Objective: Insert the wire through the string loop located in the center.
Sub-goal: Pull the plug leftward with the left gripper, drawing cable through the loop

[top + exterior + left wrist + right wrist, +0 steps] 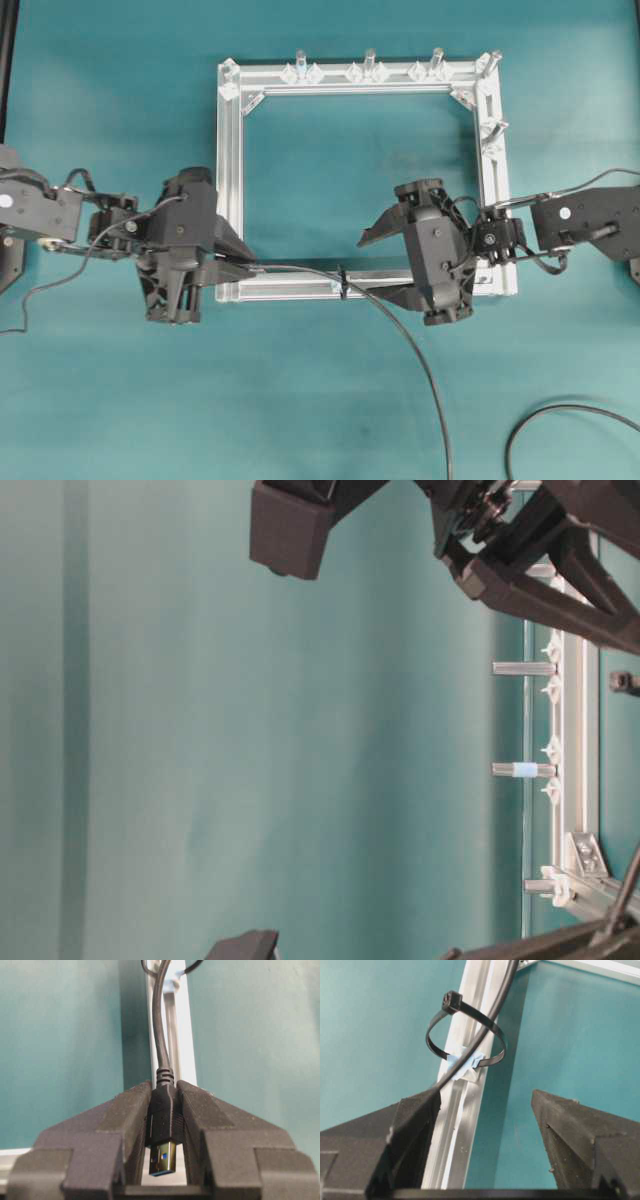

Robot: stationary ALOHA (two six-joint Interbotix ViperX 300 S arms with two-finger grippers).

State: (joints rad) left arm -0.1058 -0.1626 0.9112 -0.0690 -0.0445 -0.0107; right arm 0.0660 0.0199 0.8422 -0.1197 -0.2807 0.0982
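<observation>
Progress: the wire [490, 1015] already runs through the string loop [465, 1035]; the plug end has come out on the left side.
Remaining: as I judge it, only drawing more cable through, or letting go.
Left end effector [162, 1135]: narrow, clamped on the wire's plug, metal tip pointing toward the camera.
Right end effector [485, 1110]: wide apart, holding nothing, just short of the loop.
Wire location: from the left end effector along the frame [480, 150]'s near bar, through the loop, then curving off across the teal counter [120, 400].
Loop location: middle of the near bar, on a pale blue mark.
Count: one wire, one loop, one frame, two end effectors.
</observation>
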